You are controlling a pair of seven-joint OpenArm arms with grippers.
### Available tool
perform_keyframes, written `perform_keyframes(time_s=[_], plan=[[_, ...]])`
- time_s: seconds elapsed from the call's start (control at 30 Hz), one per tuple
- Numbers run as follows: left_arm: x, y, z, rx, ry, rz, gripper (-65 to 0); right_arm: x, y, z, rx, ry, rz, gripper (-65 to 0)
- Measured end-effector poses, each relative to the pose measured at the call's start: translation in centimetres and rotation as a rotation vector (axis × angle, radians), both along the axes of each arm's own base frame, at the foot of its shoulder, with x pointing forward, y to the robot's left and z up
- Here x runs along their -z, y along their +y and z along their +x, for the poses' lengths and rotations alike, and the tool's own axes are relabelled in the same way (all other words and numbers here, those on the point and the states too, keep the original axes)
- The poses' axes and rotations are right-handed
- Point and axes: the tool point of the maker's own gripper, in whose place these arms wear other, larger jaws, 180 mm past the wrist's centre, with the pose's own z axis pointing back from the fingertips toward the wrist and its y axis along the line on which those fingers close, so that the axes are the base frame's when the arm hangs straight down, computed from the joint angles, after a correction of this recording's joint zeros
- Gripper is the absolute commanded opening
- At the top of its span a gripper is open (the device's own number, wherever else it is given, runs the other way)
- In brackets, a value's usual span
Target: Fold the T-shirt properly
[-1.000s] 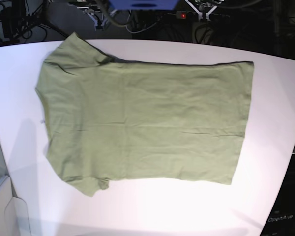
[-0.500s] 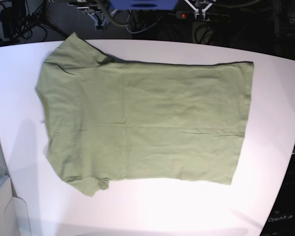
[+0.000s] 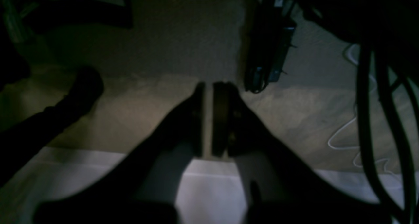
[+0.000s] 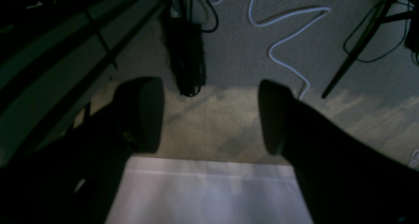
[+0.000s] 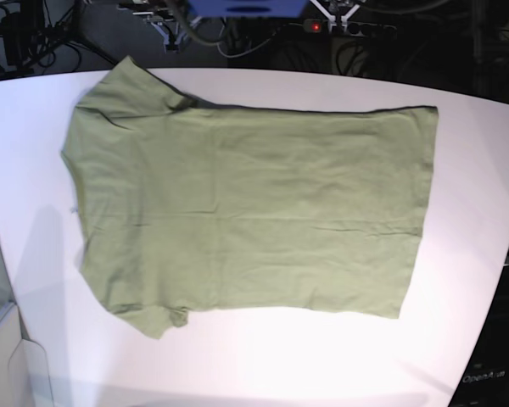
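The sage green T-shirt (image 5: 246, 203) lies spread flat on the white table (image 5: 458, 254) in the base view. Its neck points left, its hem right, with one sleeve at the top left (image 5: 127, 85) and one at the bottom left (image 5: 153, 318). Neither wrist view shows the shirt. My left gripper (image 3: 208, 86) is shut and empty, hanging past the table's far edge over the floor. My right gripper (image 4: 209, 99) is open and empty, also beyond the table edge.
Both wrist views show the white table edge (image 3: 209, 191) (image 4: 209, 191) below the fingers and grey carpet beyond. White and black cables (image 4: 281, 37) lie on the floor, and a black power strip (image 3: 268, 54) hangs there. Arm mounts and wiring (image 5: 246, 13) stand behind the table.
The T-shirt has not moved. A bit of arm hardware at the top right edge of the base view has shifted slightly.
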Motion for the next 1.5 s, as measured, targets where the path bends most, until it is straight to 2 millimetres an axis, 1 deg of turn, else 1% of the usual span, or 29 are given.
perform_keyframes(time_s=[0.17,0.4,0.5,0.6,0.7,0.77,0.87,0.97,1.03,1.2,1.43,1.5], plan=[[0.0,0.2,0.1,0.001,-0.002,0.002,-61.6,0.0,0.0,0.0,0.000,0.000,0.000,-20.7],[-0.1,2.2,0.1,0.008,-0.001,0.038,-61.6,0.0,0.0,0.0,0.000,0.000,0.000,-20.3],[0.0,2.1,0.1,0.008,-0.001,0.035,-61.6,0.0,0.0,0.0,0.000,0.000,0.000,-20.5],[0.0,1.7,0.2,0.008,-0.002,0.025,-61.6,0.0,0.2,0.8,0.000,-0.006,0.004,-20.5],[0.0,1.7,0.1,0.007,-0.001,0.025,-61.6,0.0,0.2,2.6,0.000,-0.038,0.003,-20.3],[0.0,1.8,0.4,0.007,-0.003,0.026,-61.6,0.0,0.1,3.1,0.000,-0.051,0.001,-20.3],[0.0,1.8,0.7,0.007,-0.009,0.027,-61.6,0.0,-0.1,2.7,-0.004,-0.040,-0.002,-20.3],[0.0,1.8,0.8,0.007,-0.009,0.026,-61.6,0.0,-1.1,1.9,-0.001,-0.027,-0.016,-20.3],[0.0,1.8,0.8,0.008,-0.009,0.027,-61.6,0.0,-1.5,2.0,-0.001,-0.028,-0.022,-20.3],[0.0,1.8,0.8,0.009,-0.010,0.026,-61.7,0.0,-1.3,2.4,-0.001,-0.037,-0.019,-20.6],[0.0,1.8,0.8,0.014,-0.010,0.026,-61.7,0.0,-1.3,2.2,-0.001,-0.032,-0.019,-20.7],[0.0,1.9,0.8,0.014,-0.010,0.027,-61.7,0.0,-1.3,2.1,-0.003,-0.030,-0.019,-22.1]])
